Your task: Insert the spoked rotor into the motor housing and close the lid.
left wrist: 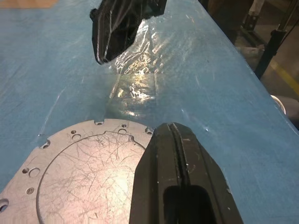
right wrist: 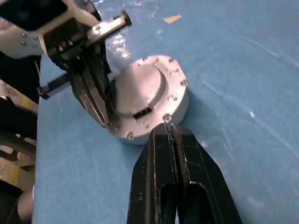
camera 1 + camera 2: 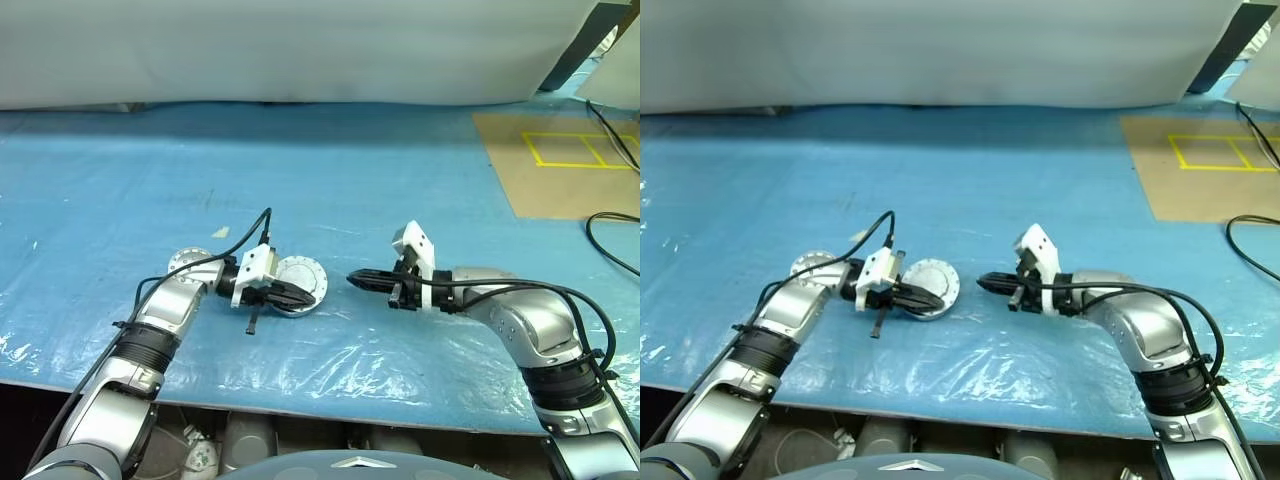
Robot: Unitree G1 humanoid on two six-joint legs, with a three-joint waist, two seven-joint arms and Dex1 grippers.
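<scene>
The lid [image 3: 300,284] is down, smooth grey face up with small screws round its edge, capping the motor housing [image 2: 180,106], whose silver side wall shows beneath it in the right wrist view. The stacked puck sits on the blue plastic sheet [image 3: 400,180] that covers the table.

Right over the near edge of that lid we have the left gripper [image 3: 303,297], its two black fingers [image 1: 175,177] pressed flat together, nothing between them. From the head views the tips overlap the lid's rim; whether they actually touch the metal, I cannot tell. In the left wrist view the scratched lid face lies just beside and under those closed fingers.

Now across to the other side: the right gripper [image 3: 352,281] points straight back at the puck, tips just short of it, a strip of bare blue sheet between them. Its fingers [image 2: 173,158] are also clamped shut and hold nothing. In the right wrist view the lid and housing sit just beyond its tips, with the left gripper on the far side of the puck.

Behind the left gripper's wrist, the round silver shape is the arm's own joint housing. Well beyond the right gripper, at the far corner, a brown board [image 3: 560,170] with yellow tape squares [image 3: 575,150] lies flat, black cables [image 3: 615,135] trailing over it.
</scene>
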